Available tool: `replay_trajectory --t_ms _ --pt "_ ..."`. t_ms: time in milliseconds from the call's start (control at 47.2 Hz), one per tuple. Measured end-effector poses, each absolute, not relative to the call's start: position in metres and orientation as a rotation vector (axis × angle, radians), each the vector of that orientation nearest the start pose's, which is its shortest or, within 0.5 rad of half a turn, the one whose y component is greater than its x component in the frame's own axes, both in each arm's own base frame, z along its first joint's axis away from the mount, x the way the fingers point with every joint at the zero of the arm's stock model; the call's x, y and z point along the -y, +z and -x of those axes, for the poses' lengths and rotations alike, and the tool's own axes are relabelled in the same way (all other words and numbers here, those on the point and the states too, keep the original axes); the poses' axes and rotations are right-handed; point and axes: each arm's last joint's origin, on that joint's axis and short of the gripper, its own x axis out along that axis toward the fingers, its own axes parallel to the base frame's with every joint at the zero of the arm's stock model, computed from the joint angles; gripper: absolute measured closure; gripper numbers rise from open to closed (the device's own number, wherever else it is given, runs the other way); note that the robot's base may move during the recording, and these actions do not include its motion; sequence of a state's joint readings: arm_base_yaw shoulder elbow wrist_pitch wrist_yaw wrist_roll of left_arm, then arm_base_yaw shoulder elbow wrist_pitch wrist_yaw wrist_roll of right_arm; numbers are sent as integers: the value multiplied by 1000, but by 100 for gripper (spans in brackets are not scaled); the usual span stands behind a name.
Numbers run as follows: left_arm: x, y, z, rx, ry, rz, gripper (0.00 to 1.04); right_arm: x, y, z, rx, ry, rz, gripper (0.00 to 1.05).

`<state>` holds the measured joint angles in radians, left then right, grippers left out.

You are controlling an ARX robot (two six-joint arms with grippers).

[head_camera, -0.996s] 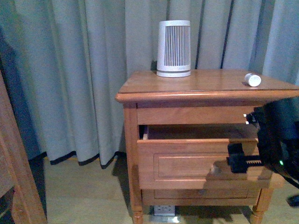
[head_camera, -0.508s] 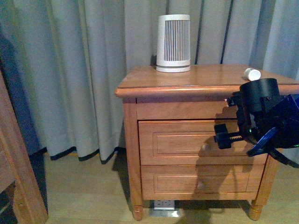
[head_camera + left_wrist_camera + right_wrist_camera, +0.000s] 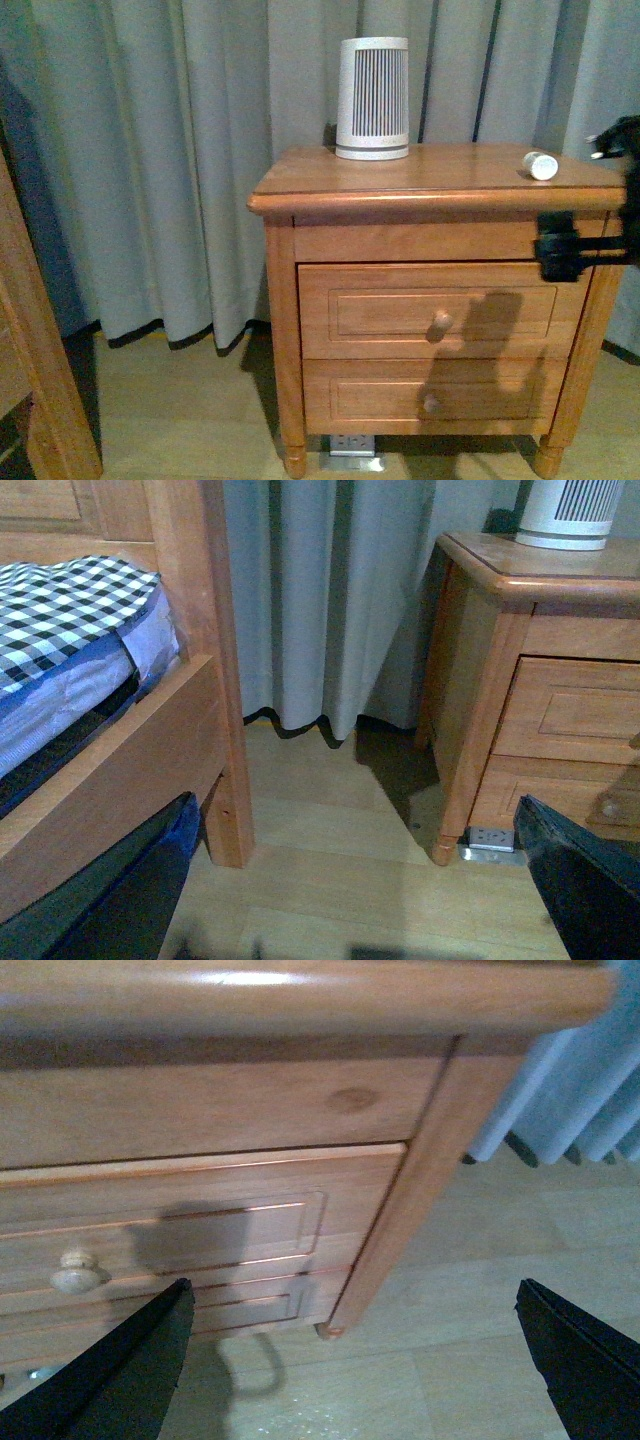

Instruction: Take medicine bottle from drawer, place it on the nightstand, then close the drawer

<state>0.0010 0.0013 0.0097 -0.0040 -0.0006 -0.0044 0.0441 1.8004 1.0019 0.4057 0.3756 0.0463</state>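
The medicine bottle (image 3: 541,165) lies on its side on the nightstand (image 3: 330,185), near the right end of the top. The drawer (image 3: 380,310) is shut flush, its knob (image 3: 438,322) free. My right gripper (image 3: 583,200) is open at the nightstand's right front corner, holding nothing. In the right wrist view the gripper (image 3: 355,1380) hangs over the floor, its fingers (image 3: 130,1370) wide apart, with the drawer (image 3: 200,1220) and its knob (image 3: 78,1272) ahead. My left gripper (image 3: 350,900) is open and empty low over the floor, left of the nightstand (image 3: 480,680).
A white-and-grey ribbed device (image 3: 372,98) stands at the back of the nightstand top. The lower drawer (image 3: 380,395) is shut. Grey curtains (image 3: 150,150) hang behind. A wooden bed frame post (image 3: 205,660) and checked bedding (image 3: 60,610) stand to the left.
The drawer went from pulled out to fully shut. My right gripper then drew back from the drawer front toward the right edge of the front view.
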Motion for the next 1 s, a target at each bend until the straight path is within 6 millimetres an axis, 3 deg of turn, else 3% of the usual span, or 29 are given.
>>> replay_trajectory --t_ms 148,297,402,678,805,868,996 --pt "0 166 -97 4 2 4 7 19 226 -304 -312 -416 6 7" --pt "0 166 -97 4 2 4 7 20 230 -224 -247 -437 -2 7" --pt "0 166 -97 4 2 4 7 18 224 -184 -202 -467 -1 7" --pt "0 166 -97 4 1 4 7 6 205 -111 -14 -570 38 7" --pt "0 166 -97 4 2 4 7 5 193 -101 -13 -552 48 7" --pt "0 166 -97 4 2 4 7 5 193 -100 -14 -450 39 11" --pt "0 166 -97 4 2 4 7 2 189 -98 -6 -116 19 30"
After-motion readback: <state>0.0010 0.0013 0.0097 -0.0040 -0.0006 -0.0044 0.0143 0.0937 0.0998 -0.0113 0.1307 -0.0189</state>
